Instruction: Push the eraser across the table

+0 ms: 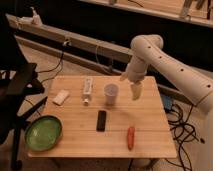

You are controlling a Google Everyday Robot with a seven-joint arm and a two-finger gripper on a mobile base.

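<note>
The eraser [101,120] is a small flat black bar lying near the middle of the light wooden table [150,137], long side running front to back. My gripper [136,93] hangs from the white arm [150,50] over the table's back right part, to the right of a pale cup [111,93]. It is well behind and to the right of the eraser, not touching it.
A white tube-like bottle [87,89] lies at the back centre-left, a pale whitish block [61,97] at the left, a green bowl [43,133] at the front left corner, an orange carrot-like object [130,137] at the front right. A black chair [17,85] stands to the left.
</note>
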